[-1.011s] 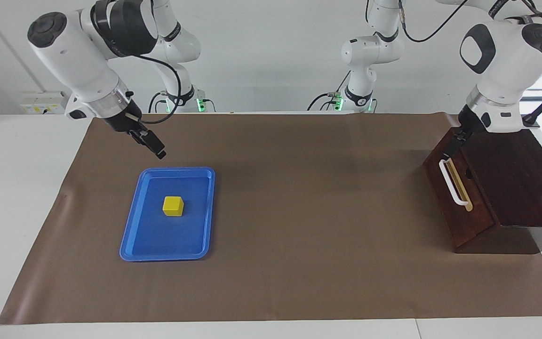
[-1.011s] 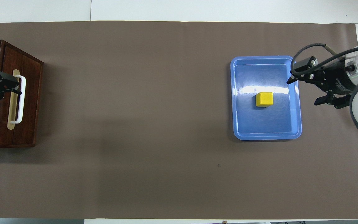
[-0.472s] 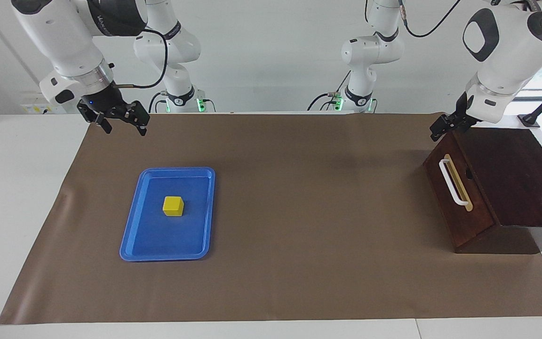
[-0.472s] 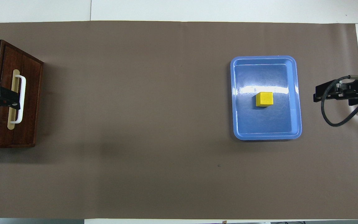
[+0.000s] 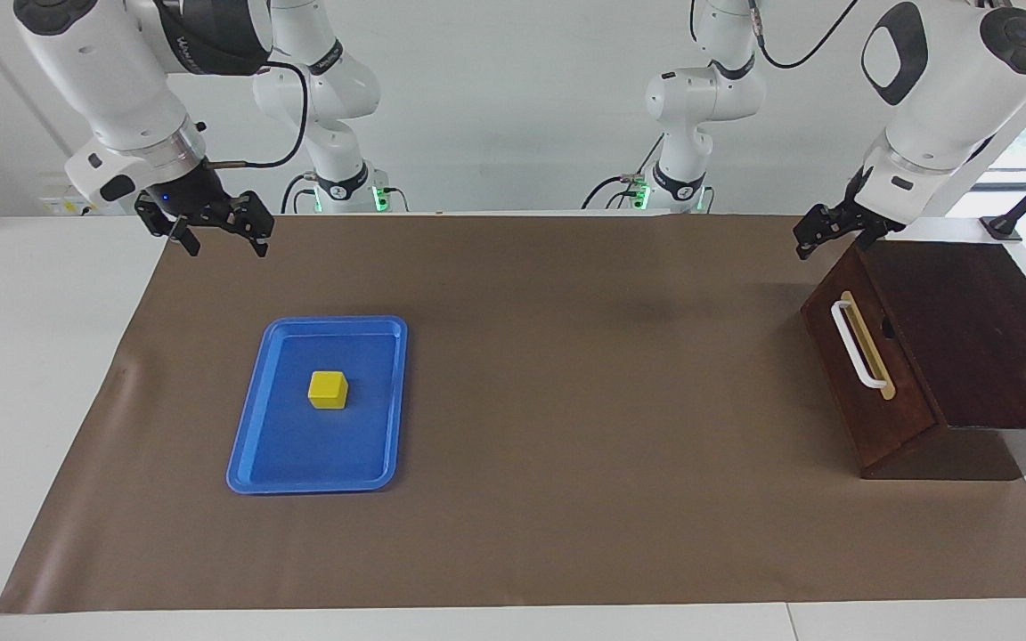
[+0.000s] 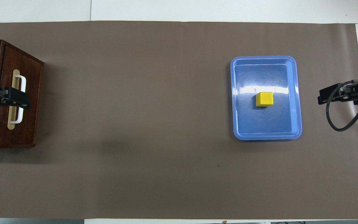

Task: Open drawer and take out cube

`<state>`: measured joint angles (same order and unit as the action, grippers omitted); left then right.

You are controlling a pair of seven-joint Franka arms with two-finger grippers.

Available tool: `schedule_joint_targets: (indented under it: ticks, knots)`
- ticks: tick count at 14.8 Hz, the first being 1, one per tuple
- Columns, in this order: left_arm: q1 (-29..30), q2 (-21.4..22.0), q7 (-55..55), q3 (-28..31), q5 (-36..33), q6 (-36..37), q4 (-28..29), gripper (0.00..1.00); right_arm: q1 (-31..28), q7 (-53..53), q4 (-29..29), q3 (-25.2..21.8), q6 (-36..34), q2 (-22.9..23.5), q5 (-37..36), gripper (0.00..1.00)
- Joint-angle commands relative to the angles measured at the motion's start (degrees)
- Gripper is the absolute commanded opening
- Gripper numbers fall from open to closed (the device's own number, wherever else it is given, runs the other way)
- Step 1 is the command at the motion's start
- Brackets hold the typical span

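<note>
Here the cube (image 5: 328,390) sits in the tray (image 5: 256,427); drawer (image 5: 865,374) closed, both claws (image 5: 221,236) (image 5: 825,233) raised, fingers apart.

Cube (image 5: 328,390) in tray (image 5: 250,445); drawer (image 5: 860,378) apparently shut.

Bright, even indoor light, both views sharp.
White glare streaks the blue tray (image 6: 295,93); soft shadows fall beside the wooden box (image 5: 967,356) and across the brown mat (image 6: 166,155).
</note>
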<state>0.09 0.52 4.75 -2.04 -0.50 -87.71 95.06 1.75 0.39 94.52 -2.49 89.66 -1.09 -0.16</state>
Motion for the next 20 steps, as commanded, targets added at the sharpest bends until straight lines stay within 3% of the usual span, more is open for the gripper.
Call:
schedule_joint_targets:
  ticks: [1,8,20]
  knots:
    - [-1.1,-0.6,-3.2,0.8,1.3,0.9,-1.3,1.0,-0.8,-2.8,0.8,0.4,-0.9,-1.0,-1.3,1.0]
    - [-1.8,2.1,-4.7,0.5,1.1,2.4,-0.4,1.0,-0.7,-2.8,1.5,0.4,-2.7,-1.5,-1.3,1.0]
    - [-1.9,1.3,-6.1,0.4,0.8,1.6,-1.7,1.0,-0.5,-2.5,1.2,0.4,-3.0,-1.4,-1.3,1.0]
